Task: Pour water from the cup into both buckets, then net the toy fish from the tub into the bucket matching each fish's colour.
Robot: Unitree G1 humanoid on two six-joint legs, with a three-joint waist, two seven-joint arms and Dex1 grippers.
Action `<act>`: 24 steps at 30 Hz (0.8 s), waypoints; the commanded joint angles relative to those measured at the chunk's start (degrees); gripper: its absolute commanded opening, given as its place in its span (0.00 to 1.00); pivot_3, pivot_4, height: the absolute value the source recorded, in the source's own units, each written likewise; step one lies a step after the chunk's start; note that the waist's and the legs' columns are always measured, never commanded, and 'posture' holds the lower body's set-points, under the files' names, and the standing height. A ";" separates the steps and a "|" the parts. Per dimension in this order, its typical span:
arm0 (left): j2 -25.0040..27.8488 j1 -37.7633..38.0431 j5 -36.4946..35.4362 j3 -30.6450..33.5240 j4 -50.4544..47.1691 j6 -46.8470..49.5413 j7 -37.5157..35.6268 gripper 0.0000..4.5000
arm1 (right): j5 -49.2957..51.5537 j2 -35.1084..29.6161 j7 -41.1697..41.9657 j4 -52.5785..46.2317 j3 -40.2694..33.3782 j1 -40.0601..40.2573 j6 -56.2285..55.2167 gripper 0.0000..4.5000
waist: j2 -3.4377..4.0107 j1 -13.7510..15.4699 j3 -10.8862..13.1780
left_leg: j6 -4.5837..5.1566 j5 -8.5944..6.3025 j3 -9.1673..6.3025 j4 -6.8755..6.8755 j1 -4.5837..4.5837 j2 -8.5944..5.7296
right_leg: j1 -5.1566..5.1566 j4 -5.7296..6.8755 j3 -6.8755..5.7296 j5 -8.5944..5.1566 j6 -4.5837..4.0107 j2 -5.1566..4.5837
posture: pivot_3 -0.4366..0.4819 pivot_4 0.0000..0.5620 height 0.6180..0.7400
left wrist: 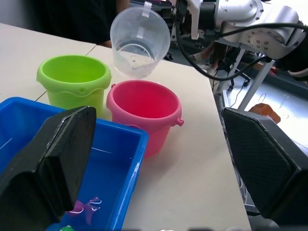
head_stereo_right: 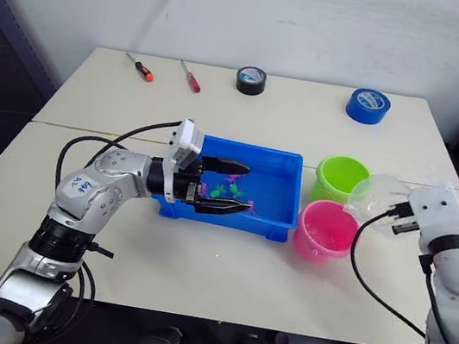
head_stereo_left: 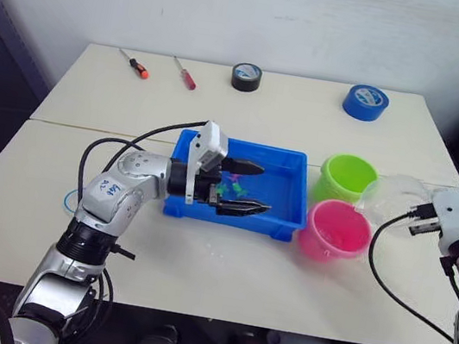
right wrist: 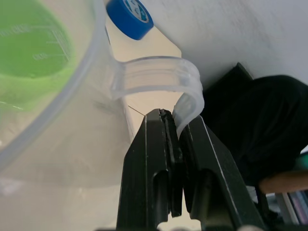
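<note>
right end effector (right wrist: 175, 126) pinches tilted cup (left wrist: 139, 41) handle.

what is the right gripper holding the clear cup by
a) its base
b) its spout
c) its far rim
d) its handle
d: in the right wrist view the right gripper is shut on the curved handle of the cup, which is tipped over the pink bucket.

White table (head_stereo_left: 224, 258) filling most of scene, seam running across it. Four items lying along far edge: orange-handled screwdriver (head_stereo_left: 134, 63) sitting leftmost, red-handled screwdriver (head_stereo_left: 185, 73) lying just beside it, black tape roll (head_stereo_left: 246, 76) resting near middle, blue tape roll (head_stereo_left: 365, 102) sitting toward right.
</note>
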 commanded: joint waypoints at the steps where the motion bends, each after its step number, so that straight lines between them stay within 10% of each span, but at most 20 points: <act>1: -0.72 -2.99 1.15 1.17 2.31 -0.77 1.47 1.00 | 3.76 0.27 -1.90 4.59 -2.89 -7.53 3.94 0.01 | 0.00 -0.01 0.00 | 0.00 0.00 0.01 0.01 -0.01 -0.01 | 0.00 -0.01 0.00 0.00 0.00 0.00 | 0.48 0.27 0.97; 24: -1.93 -5.74 4.74 0.64 6.71 -2.36 2.01 1.00 | -13.95 -8.97 -13.79 41.80 21.96 -32.35 -22.78 0.01 | 0.00 -1.26 0.00 | -0.10 0.09 0.15 0.03 -0.15 -0.03 | -0.21 0.03 0.07 0.00 0.00 -0.04 | 0.48 0.27 0.97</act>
